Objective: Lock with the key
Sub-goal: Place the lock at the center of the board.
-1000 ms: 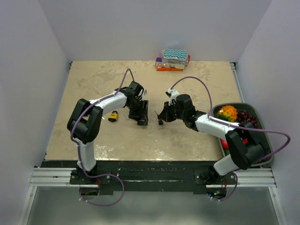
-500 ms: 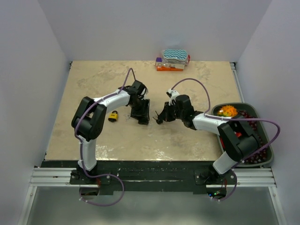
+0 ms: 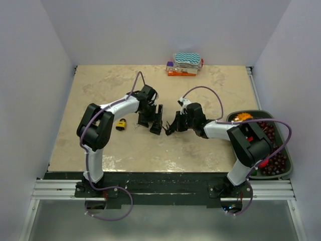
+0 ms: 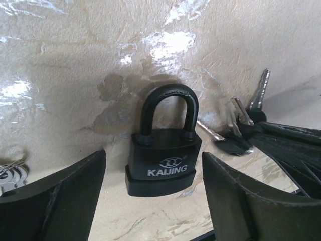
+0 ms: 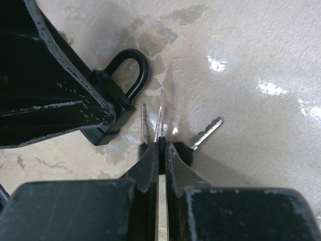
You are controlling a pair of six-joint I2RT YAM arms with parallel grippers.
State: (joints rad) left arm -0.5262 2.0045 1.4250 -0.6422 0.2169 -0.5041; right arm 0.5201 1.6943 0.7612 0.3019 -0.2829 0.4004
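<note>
A black KAIJING padlock [image 4: 163,158] with a closed shackle lies flat on the table, also in the right wrist view [image 5: 118,85]. My left gripper [image 4: 153,201] is open, one finger on each side of the padlock body, not touching it; it shows from above [image 3: 152,122]. My right gripper [image 5: 161,148] is shut on the black head of a key [image 5: 160,115], its blade pointing at the padlock. Two other keys [image 5: 205,131] of the bunch fan out beside it. The bunch shows in the left wrist view [image 4: 241,133], and the right gripper from above [image 3: 172,128].
A small yellow padlock [image 3: 121,124] lies left of the left gripper. A key ring [image 4: 10,173] shows at the left edge. Packets [image 3: 184,64] sit at the back edge. A dark tray of fruit [image 3: 281,168] stands at the right.
My left gripper has shifted slightly right and opened around the black padlock. My right gripper has moved a little left toward it with the key.
</note>
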